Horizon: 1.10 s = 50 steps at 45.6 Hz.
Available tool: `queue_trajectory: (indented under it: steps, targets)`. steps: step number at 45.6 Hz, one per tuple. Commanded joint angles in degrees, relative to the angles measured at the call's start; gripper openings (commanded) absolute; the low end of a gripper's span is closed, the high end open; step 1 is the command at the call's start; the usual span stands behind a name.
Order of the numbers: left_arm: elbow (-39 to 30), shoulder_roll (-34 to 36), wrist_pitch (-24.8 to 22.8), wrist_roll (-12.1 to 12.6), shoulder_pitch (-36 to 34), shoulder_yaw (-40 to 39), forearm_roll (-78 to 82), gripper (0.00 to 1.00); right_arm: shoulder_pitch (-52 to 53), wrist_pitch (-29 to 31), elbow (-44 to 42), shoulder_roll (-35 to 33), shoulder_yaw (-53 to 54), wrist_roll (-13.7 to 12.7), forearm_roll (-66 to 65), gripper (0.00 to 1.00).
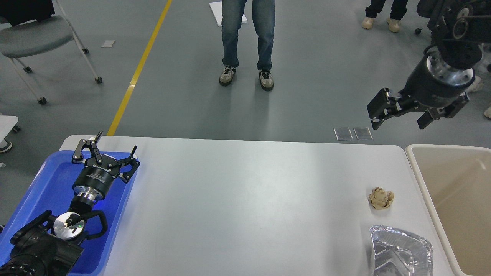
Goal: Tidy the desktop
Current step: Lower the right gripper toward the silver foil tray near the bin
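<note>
The desktop point(249, 199) is a wide light grey-white tabletop. A crumpled beige paper ball point(381, 198) lies on it near the right edge. A crinkled foil tray point(401, 251) sits at the front right corner. My left gripper point(116, 142) is open and empty, over the far end of the blue tray point(50, 180). My right gripper point(397, 123) is open and empty, held high above the far right corner of the desktop, well above and behind the paper ball.
A beige bin point(456, 199) stands against the right edge of the desktop. A person point(247, 42) stands on the floor beyond the table. A grey chair point(34, 38) is at the far left. More feet show at the top right.
</note>
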Motion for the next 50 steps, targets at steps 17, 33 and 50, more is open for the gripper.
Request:
queue_trajectory:
  steps: [17,33,50]
  targets:
    - [0.0,0.0,0.0,0.18,-0.08,0.09,0.02,1.0,-1.91,0.0,-1.19,-0.06,2.01,-0.05,-4.33,1.0]
    - [0.0,0.0,0.0,0.18,-0.08,0.09,0.02,1.0,-2.87,0.0,-1.1,0.21,-2.47,-0.05,-5.04,1.0]
    - [0.0,0.0,0.0,0.09,0.01,0.09,0.02,1.0,-11.48,0.0,-1.62,-0.58,-2.47,-0.05,-5.74,1.0]
